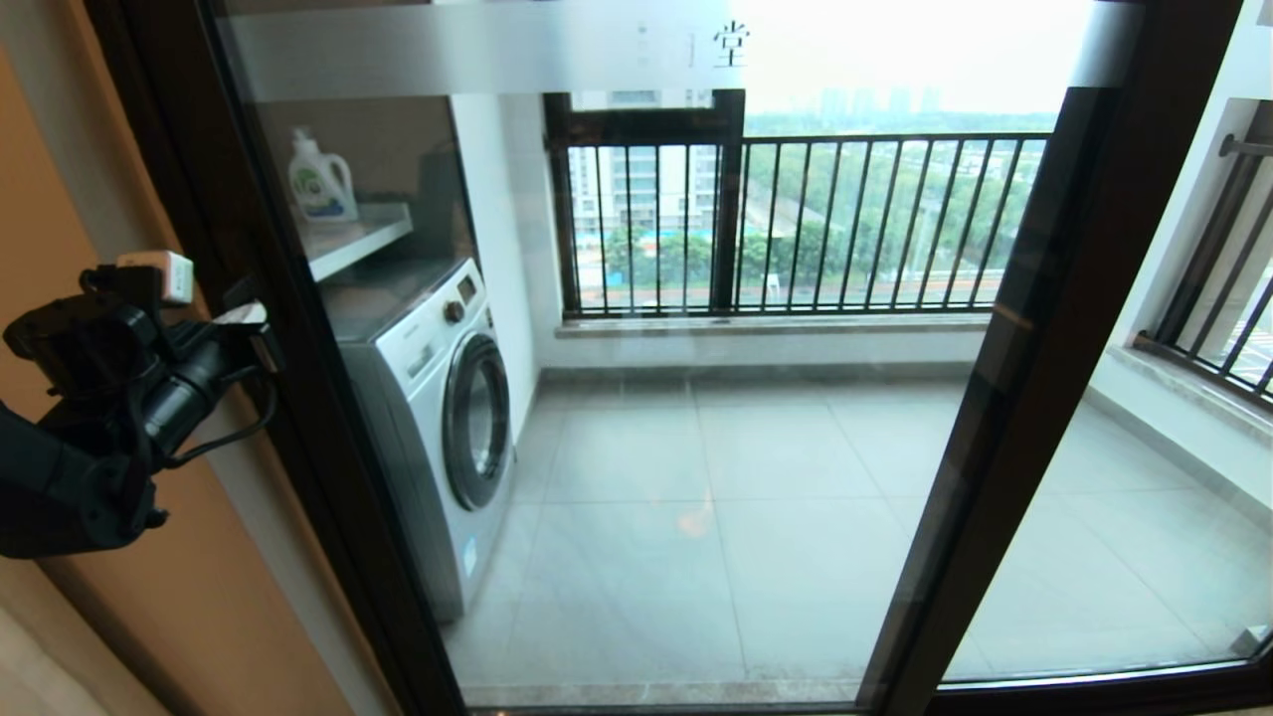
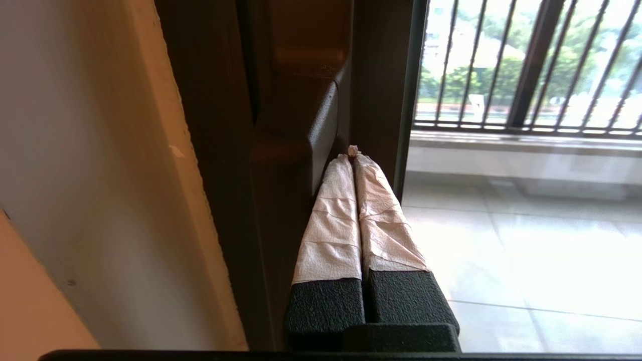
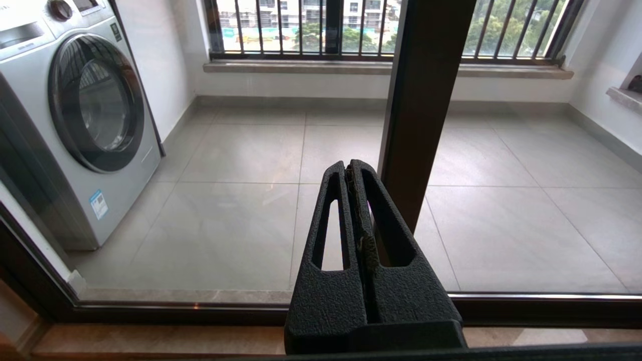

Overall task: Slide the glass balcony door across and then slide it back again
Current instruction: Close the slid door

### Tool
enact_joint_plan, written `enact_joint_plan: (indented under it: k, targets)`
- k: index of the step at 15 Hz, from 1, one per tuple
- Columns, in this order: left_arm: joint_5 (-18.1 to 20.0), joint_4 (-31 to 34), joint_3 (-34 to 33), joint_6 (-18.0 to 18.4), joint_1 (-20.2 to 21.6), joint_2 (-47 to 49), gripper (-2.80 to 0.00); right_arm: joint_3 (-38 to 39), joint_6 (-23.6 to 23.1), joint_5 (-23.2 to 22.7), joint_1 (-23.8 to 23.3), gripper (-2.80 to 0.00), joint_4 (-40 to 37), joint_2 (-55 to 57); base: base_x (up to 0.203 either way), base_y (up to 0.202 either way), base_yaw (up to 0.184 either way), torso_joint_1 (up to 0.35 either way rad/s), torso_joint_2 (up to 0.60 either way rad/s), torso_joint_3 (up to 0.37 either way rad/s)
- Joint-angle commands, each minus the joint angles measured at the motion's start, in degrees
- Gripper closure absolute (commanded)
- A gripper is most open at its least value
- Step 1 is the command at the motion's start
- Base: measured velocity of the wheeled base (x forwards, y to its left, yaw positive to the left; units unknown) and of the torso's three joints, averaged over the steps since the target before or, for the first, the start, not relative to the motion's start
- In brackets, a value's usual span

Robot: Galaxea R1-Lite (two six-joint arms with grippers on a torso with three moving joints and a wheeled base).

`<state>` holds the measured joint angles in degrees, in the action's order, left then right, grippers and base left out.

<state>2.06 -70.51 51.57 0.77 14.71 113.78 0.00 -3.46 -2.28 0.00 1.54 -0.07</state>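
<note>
The glass balcony door (image 1: pixel 318 428) fills the head view, a clear pane between dark brown uprights. My left gripper (image 1: pixel 254 323) is at the door's left upright, at mid height. In the left wrist view this gripper (image 2: pixel 353 155) is shut, its paper-wrapped fingers (image 2: pixel 331 220) pressed together. They lie alongside the dark bar handle (image 2: pixel 301 130), in the slot between it and the frame edge by the glass. My right gripper (image 3: pixel 349 168) is shut on nothing, held low in front of the glass beside a dark upright (image 3: pixel 426 90); it is out of the head view.
Behind the glass stand a white washing machine (image 1: pixel 438 398), a shelf with a detergent bottle (image 1: pixel 320 179), a tiled floor and a black railing (image 1: pixel 796 219). An orange-beige wall (image 1: pixel 60 199) borders the door on the left. The bottom track (image 3: pixel 150 308) runs along the floor.
</note>
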Motion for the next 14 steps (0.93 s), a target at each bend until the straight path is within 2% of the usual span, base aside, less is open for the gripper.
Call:
enact_joint_plan:
  k: [1, 2, 6, 10, 14]
  targets:
    - [2.69, -0.62, -0.93, -1.94, -0.11, -3.70, 0.00, 0.70, -0.05, -0.01, 0.00, 0.00, 0.05, 0.07, 0.000, 0.000, 0.000, 0.000, 0.00, 0.000]
    - [4.21, -0.60, -1.10, -2.33, -0.12, -5.04, 0.00, 0.70, -0.05, -0.04, 0.00, 0.00, 0.05, 0.05, 0.000, 0.000, 0.000, 0.000, 0.00, 0.000]
    - [4.59, 0.02, 0.62, -2.60, 0.60, -9.45, 0.00, 0.70, -0.05, -0.04, 0.00, 0.00, 0.05, -0.01, 0.000, 0.000, 0.000, 0.000, 0.00, 0.000]
    - [6.19, 7.23, 0.73, -3.89, 0.80, -16.92, 0.00, 0.70, -0.05, -0.02, 0.00, 0.00, 0.05, 0.06, 0.000, 0.000, 0.000, 0.000, 0.00, 0.000]
    - [6.71, 7.58, 0.20, -4.11, 2.54, -13.74, 0.00, 0.70, -0.05, -0.09, 0.00, 0.00, 0.05, 0.02, 0.000, 0.000, 0.000, 0.000, 0.00, 0.000]
